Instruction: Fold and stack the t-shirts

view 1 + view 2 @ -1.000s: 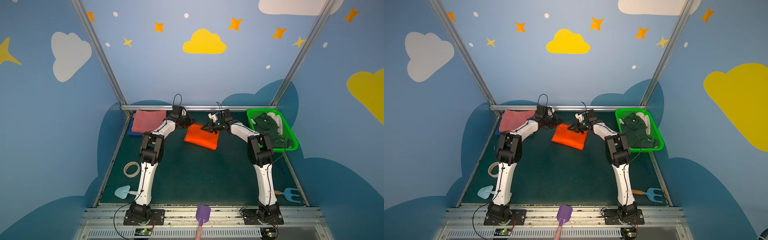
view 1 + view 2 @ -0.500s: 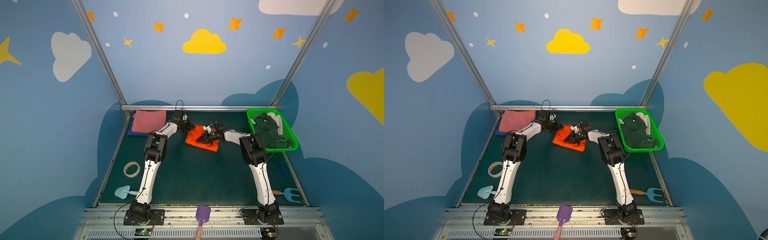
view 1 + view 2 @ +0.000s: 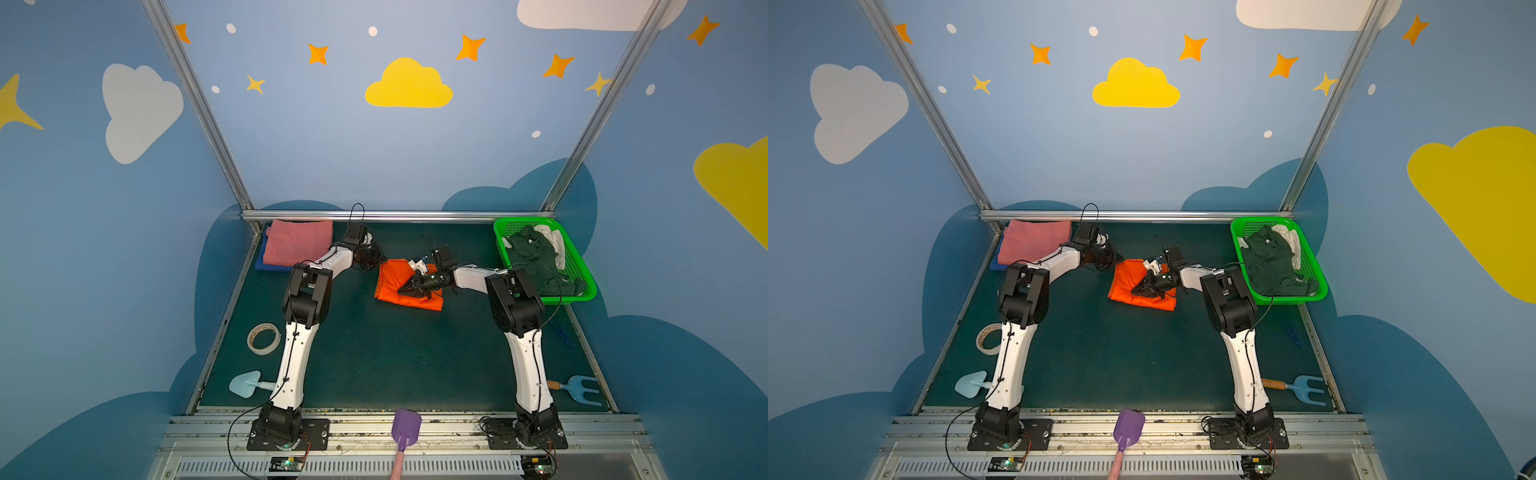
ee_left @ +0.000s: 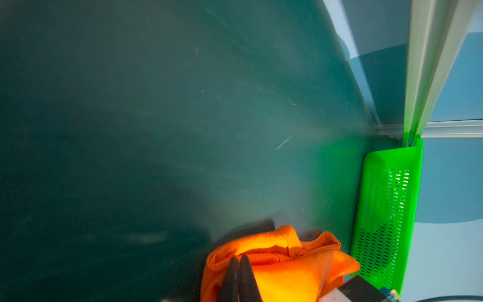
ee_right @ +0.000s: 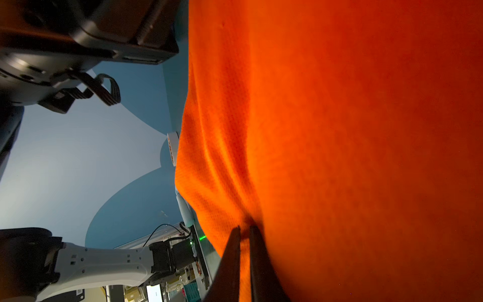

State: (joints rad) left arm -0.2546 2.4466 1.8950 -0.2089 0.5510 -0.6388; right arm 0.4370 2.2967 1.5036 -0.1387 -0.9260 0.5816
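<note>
An orange t-shirt [image 3: 388, 274] [image 3: 1123, 276] lies partly folded on the green mat in both top views. My left gripper [image 3: 383, 262] [image 4: 239, 258] is at its far left corner, shut, the tips meeting on the rolled orange edge [image 4: 287, 277]. My right gripper [image 3: 401, 289] [image 5: 244, 228] lies low across the shirt from the right. It is shut on a pinch of orange cloth [image 5: 339, 143], and creases run into the tips. A folded pink t-shirt [image 3: 297, 247] rests on a blue t-shirt [image 3: 266, 266] at the back left.
A green mesh basket [image 3: 544, 299] [image 4: 386, 214] with dark and white clothes stands at the back right. A tape roll [image 3: 264, 338] and a pale blue shovel [image 3: 247, 384] lie front left. A blue rake [image 3: 579, 388] lies front right, a purple shovel [image 3: 405, 426] at the front rail.
My right gripper has swung from the shirt's far right edge down and toward the front over the shirt, bringing cloth with it. The left gripper has stayed at the far left corner.
</note>
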